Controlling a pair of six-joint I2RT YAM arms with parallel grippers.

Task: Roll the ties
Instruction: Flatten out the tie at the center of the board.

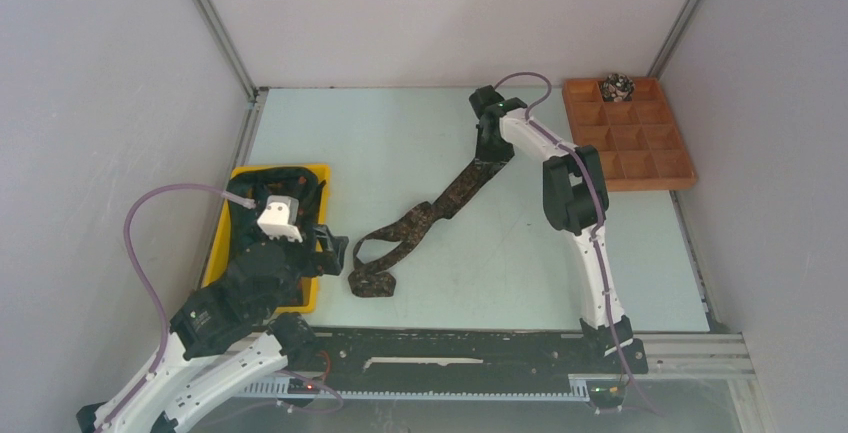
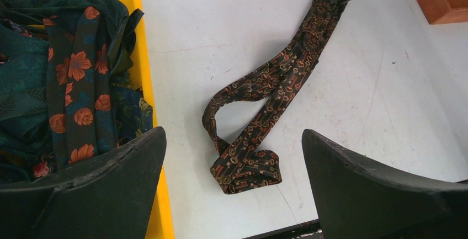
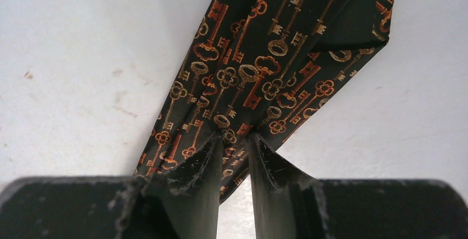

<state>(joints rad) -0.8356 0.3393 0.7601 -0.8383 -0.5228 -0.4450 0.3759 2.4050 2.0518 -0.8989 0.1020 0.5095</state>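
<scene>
A dark tie (image 1: 430,215) with an orange key pattern lies slantwise across the table, its narrow end looped and folded near the front (image 2: 248,170). At the far end my right gripper (image 3: 236,135) points down onto the wide end (image 3: 265,57). Its fingers are pinched together with bunched fabric between the tips. In the top view that gripper (image 1: 489,148) sits at the tie's upper end. My left gripper (image 2: 233,133) hangs wide open above the tie's folded end, beside the yellow tray, holding nothing. A small rolled tie (image 1: 617,86) sits in a back compartment of the wooden box.
The yellow tray (image 1: 318,169) at the left holds several more ties, dark green with orange flowers (image 2: 72,68). A wooden compartment box (image 1: 640,168) stands at the back right. A black rail (image 1: 460,345) runs along the table's near edge.
</scene>
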